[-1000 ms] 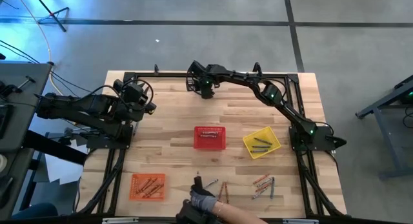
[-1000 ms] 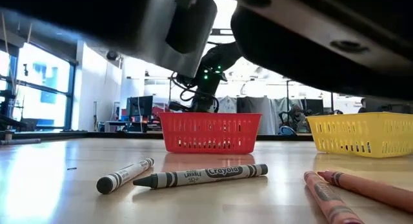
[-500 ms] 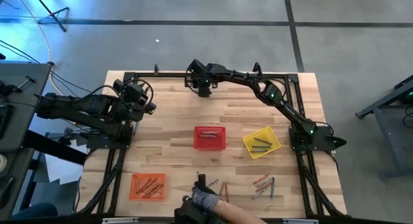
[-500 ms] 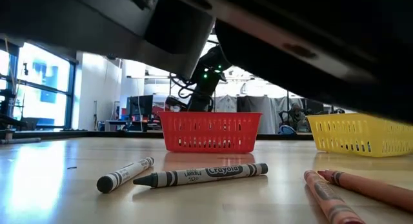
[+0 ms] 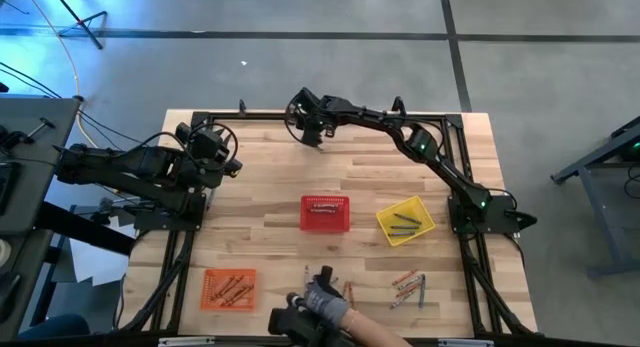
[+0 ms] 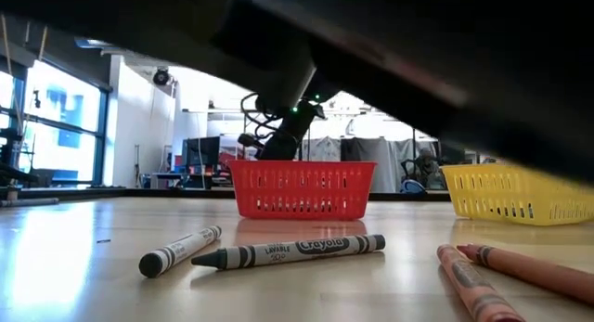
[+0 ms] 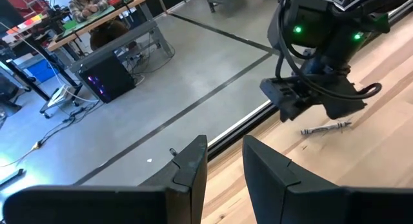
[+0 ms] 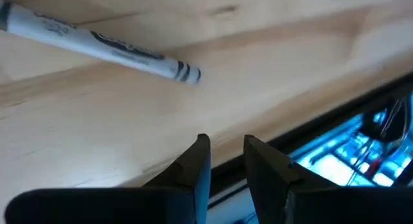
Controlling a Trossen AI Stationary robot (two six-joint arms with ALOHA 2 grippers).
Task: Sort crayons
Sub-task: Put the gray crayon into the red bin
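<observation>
1. High view: the wooden counter (image 5: 270,197) carries three baskets. The red basket (image 5: 325,213) sits near the middle and holds a few crayons, too small to count. The yellow basket (image 5: 406,220) lies at its 3 o'clock, tilted, with a few dark crayons inside. The orange basket (image 5: 229,288) lies at about 7 o'clock from the red one, with several reddish crayons in it. Loose crayons (image 5: 408,287) lie at 6 o'clock from the yellow basket. A person's gloved hand (image 5: 322,298) rests at the counter's near edge, at 6 o'clock from the red basket. The right tool (image 5: 310,126) hangs over the far edge at 12 o'clock from the red basket; the left tool (image 5: 228,165) waits at the counter's 9 o'clock side.

2. Low view: two grey crayons (image 6: 290,251) lie in front of the red basket (image 6: 302,188), and reddish crayons (image 6: 506,271) lie at their 3 o'clock. The yellow basket (image 6: 520,192) stands at 3 o'clock from the red one. What the baskets hold cannot be told here.

3. Left wrist view: the left tool (image 7: 224,161) has its fingers slightly apart, gripping nothing. Beyond it the right arm hangs just above a grey crayon (image 7: 326,128).

4. Right wrist view: the right tool (image 8: 226,158) has its fingers slightly apart and empty. A grey crayon (image 8: 97,42) lies on the wood beyond them, untouched.
</observation>
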